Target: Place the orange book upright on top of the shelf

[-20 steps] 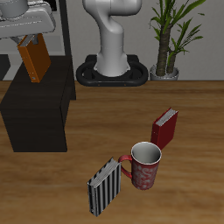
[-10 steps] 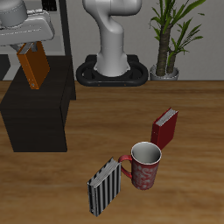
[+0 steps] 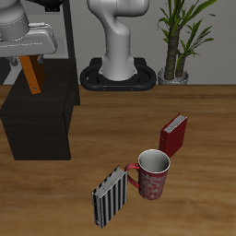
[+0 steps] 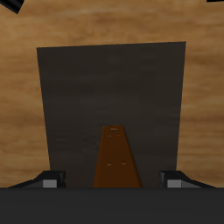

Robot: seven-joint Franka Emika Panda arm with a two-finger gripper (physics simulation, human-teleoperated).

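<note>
My gripper [image 3: 32, 59] is open around the orange book [image 3: 33, 76], which stands upright on the flat top of the black shelf [image 3: 41, 118]. From the exterior view the book looks narrow, nearly edge-on. In the wrist view the orange book [image 4: 116, 163] runs out between my two fingertips [image 4: 52, 181], with the dark shelf top [image 4: 87, 96] directly below it and wooden floor around it.
A dark red book [image 3: 173, 135] stands on the wooden table. A patterned mug [image 3: 153, 174] and a black-and-white striped book [image 3: 111, 195] stand nearer the table's front edge. The robot's base [image 3: 116, 72] and a potted plant [image 3: 179, 37] are at the back.
My gripper has turned the orange book. It was tilted and showed its broad cover; now it stands released on the shelf and shows a narrower face.
</note>
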